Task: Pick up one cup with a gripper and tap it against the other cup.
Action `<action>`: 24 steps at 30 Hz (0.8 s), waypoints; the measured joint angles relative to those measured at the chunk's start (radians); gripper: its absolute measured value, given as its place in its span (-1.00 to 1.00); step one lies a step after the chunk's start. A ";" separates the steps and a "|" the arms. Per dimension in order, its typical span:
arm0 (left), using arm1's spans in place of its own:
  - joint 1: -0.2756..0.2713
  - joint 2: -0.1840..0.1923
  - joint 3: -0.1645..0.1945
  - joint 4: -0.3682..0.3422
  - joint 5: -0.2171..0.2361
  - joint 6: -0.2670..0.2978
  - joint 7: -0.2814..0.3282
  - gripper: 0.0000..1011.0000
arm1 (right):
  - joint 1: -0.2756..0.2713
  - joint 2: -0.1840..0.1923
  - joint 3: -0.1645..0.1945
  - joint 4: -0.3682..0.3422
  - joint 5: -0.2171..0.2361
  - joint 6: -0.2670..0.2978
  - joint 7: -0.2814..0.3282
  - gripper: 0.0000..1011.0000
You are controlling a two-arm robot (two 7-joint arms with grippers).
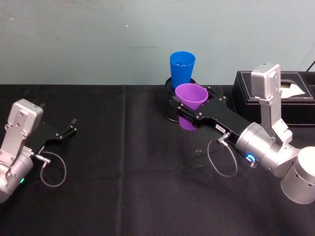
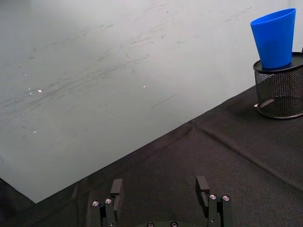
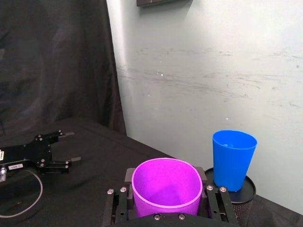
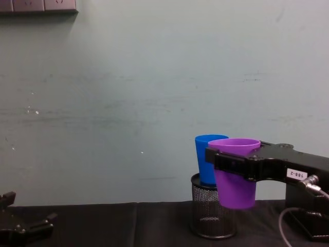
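Purple cup (image 1: 192, 96) aloft in right gripper (image 1: 188, 114) jaws, just beside blue cup (image 1: 182, 66) atop mesh holder (image 4: 212, 216), left gripper (image 1: 71, 128) released, far left

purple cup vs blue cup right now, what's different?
Support: the purple cup is clamped in the right claw, off the table; the blue cup sits on the mesh pen holder, ungripped. Position: purple cup is nearer the robot, blue cup just behind it. Both are upright, tapered, similar in size. Left claw lies idle, open, far left.
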 joint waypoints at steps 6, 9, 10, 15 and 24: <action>0.000 0.000 0.000 0.000 0.000 0.000 0.000 0.98 | 0.000 0.000 0.001 0.000 0.000 0.000 0.000 0.48; 0.000 0.000 0.000 0.000 0.000 0.000 0.000 0.98 | 0.000 0.000 0.001 -0.001 0.000 0.000 -0.001 0.48; 0.000 0.000 0.000 0.000 0.000 0.000 0.000 0.98 | 0.000 0.000 0.001 -0.001 0.000 0.000 -0.001 0.48; 0.000 0.000 0.000 0.000 0.000 0.000 0.000 0.98 | 0.000 0.000 0.001 -0.001 0.000 0.000 -0.001 0.48; 0.000 0.000 0.000 0.000 0.000 0.000 0.000 0.98 | 0.000 0.000 0.001 -0.001 -0.001 0.000 -0.001 0.48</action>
